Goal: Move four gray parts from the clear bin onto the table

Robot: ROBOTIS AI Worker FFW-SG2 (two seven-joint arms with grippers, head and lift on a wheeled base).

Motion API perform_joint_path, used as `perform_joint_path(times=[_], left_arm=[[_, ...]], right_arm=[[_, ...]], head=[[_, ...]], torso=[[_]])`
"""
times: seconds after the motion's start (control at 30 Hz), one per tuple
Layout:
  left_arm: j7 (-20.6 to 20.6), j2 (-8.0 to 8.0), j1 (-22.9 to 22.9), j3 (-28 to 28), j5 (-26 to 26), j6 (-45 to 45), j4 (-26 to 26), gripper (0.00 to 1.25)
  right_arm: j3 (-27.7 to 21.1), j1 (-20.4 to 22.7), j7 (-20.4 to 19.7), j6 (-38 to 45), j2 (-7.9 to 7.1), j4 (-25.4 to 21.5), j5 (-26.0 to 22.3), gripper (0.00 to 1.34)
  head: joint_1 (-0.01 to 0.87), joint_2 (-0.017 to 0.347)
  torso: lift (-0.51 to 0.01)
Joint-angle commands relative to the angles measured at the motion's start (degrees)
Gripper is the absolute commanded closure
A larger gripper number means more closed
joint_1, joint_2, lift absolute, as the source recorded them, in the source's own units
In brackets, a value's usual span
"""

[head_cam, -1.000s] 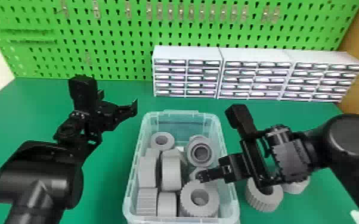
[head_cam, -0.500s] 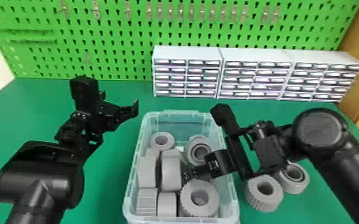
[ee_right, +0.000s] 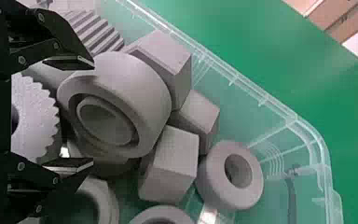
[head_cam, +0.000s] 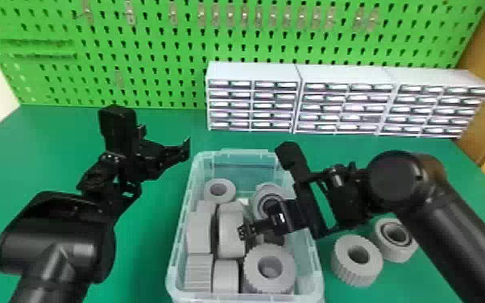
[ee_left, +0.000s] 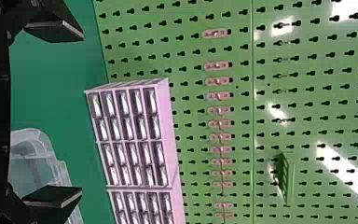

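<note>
The gray parts of my task lie mostly inside the clear bin (head_cam: 316,266), and two are already outside it. Of these, a toothed wheel (head_cam: 356,278) and a ring with an inner groove (head_cam: 405,250) rest on the green table (head_cam: 141,262), just to the right of the bin.

In the bin, the parts are close together. A thick ring (head_cam: 229,237) is in the middle, some blocks (head_cam: 199,231) are along the left wall, a bigger gear (head_cam: 284,274) is at the near end, and a small ring (head_cam: 229,193) is toward the far end.

My right gripper (head_cam: 251,233) is over the parts in the bin, near the height of its rim, next to the thick ring. Its fingers stand partly apart, with this ring by their tips. It has nothing in its grasp that I can see, and I cannot tell if the fingers touch the ring.

My left gripper (head_cam: 166,139) is outside, near the far left corner of the bin. Its fingers are wide apart and it is empty.

Beyond the bin, on the table, is a row of white drawer cabinets (head_cam: 253,74), and behind them stands a green pegboard (head_cam: 153,44) with small metal hooks (head_cam: 173,10).
</note>
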Motion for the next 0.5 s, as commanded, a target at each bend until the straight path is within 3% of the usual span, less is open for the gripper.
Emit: perform_joint_path(times=[0.0, 0.27, 0.47], left_arm=[[-0.1, 0.09, 0.0, 0.0, 0.0, 0.0, 0.0, 0.12], [-0.2, 0.18, 0.1, -0.1, 0.0, 0.0, 0.0, 0.13], [-0.3, 0.36, 0.0, -0.3, -0.1, 0.0, 0.0, 0.13]], right_arm=[[1.6, -0.9, 3.0, -1.5, 0.67, 1.5, 4.2, 0.52], [3.9, -2.5, 8.9, -3.5, 1.73, 3.8, 8.4, 0.52], [5.5, -3.5, 13.0, -5.2, 2.34, 6.7, 8.6, 0.52]], head=[[0.686, 0.026], [0.686, 0.026], [0.686, 0.026]], torso=[[-0.050], [-0.050], [-0.050]])
